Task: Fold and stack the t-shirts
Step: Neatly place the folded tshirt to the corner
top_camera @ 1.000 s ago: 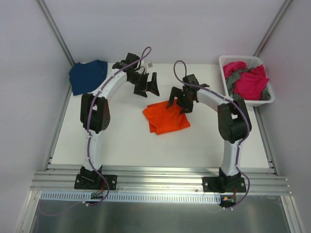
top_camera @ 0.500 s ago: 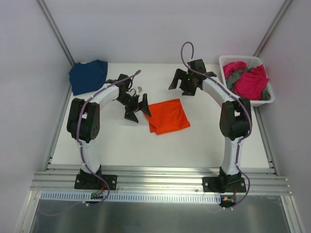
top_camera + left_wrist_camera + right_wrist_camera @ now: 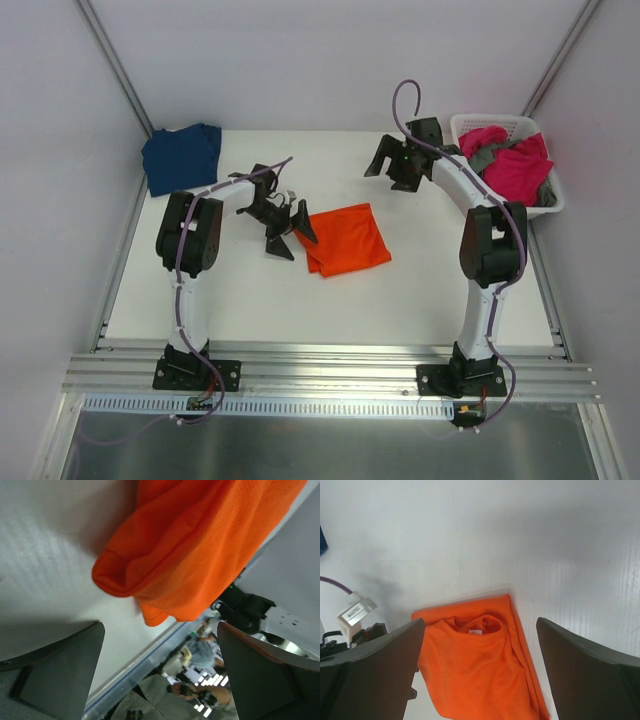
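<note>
A folded orange t-shirt (image 3: 346, 238) lies on the white table's middle; it also shows in the left wrist view (image 3: 195, 545) and the right wrist view (image 3: 480, 672). My left gripper (image 3: 290, 232) is open and empty just left of the shirt's left edge, low over the table. My right gripper (image 3: 392, 165) is open and empty, raised above the far table beyond the shirt. A folded navy t-shirt (image 3: 182, 155) lies at the far left corner. Magenta (image 3: 515, 170) and grey (image 3: 482, 157) t-shirts are heaped in the basket.
A white slotted basket (image 3: 463, 124) stands at the far right, next to my right arm. Metal frame rails run along the table's left, right and near edges.
My left gripper has swung down from the far middle to the orange shirt's left edge. My right gripper has lifted off the shirt and moved back toward the basket. The shirt lies still.
</note>
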### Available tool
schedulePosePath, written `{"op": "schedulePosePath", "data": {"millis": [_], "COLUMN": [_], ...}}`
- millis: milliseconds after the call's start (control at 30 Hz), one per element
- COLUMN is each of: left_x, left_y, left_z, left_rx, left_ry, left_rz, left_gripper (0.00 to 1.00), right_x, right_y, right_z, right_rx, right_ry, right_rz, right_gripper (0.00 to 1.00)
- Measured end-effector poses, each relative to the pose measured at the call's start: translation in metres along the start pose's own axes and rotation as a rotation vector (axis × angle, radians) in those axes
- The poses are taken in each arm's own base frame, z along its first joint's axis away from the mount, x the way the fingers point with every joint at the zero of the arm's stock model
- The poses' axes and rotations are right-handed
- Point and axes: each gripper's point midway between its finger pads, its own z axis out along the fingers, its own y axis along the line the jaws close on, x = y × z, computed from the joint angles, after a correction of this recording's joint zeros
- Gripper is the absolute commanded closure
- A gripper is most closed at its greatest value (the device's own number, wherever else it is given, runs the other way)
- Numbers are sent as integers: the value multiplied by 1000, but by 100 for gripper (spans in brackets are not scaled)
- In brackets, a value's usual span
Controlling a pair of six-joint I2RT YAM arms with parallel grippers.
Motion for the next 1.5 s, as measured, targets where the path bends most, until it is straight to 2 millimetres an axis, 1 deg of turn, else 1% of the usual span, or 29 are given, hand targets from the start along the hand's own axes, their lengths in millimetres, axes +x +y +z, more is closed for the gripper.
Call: {"op": "schedulePosePath", "data": {"millis": [33,100,133,167,233,300,367,400,433,567,633,700,800,833,1100,1200,1267,1333,1400,1500], "left_x": [-2,-2,-3,-7,-17,-28,-42,-47,-52,-58,-58,-56,-54,-53,-53,-54,-58,-70,-88,-115], "left_y": [4,1,-1,-3,-9,-16,-27,-31,-36,-47,-51,-51,-55,-57,-60,-63,-67,-70,-72,-67], "left_z": [5,8,9,10,14,19,22,25,28,43,51,62,71,72,70,57,38,9,-30,-90], "left_rx": [-1,29,38,48,82,124,162,179,197,249,277,295,325,330,347,337,325,309,288,237], "left_ry": [10,35,36,34,35,42,30,28,28,35,47,68,82,85,86,70,30,-41,-143,-308], "left_rz": [-16,-54,-62,-63,-69,-69,-44,-32,-19,18,31,19,41,45,44,46,73,117,175,264], "left_gripper": [1,1,1,5,9,9,11,16,18,41,62,85,98,100,100,100,100,100,100,100], "right_x": [1,3,4,4,6,8,9,10,11,12,15,17,18,18,17,17,16,15,14,13], "right_y": [0,-1,-1,-2,-3,-3,-4,-4,-5,-8,-11,-13,-14,-14,-15,-14,-13,-13,-12,-11], "right_z": [-1,-3,-4,-5,-8,-12,-15,-16,-17,-18,-17,-17,-18,-18,-18,-19,-21,-22,-23,-23], "right_rx": [1,3,3,6,10,12,14,16,17,31,41,48,53,53,57,55,52,50,48,45], "right_ry": [1,4,4,2,2,1,2,2,3,2,7,13,15,15,12,10,5,1,-4,-8], "right_rz": [0,-2,-3,-4,-10,-15,-19,-20,-21,-26,-27,-28,-27,-27,-27,-27,-27,-25,-21,-17], "right_gripper": [0,0,3,3,3,3,3,3,3,3,3,3,3,3,3,3,3,3,3,3]}}
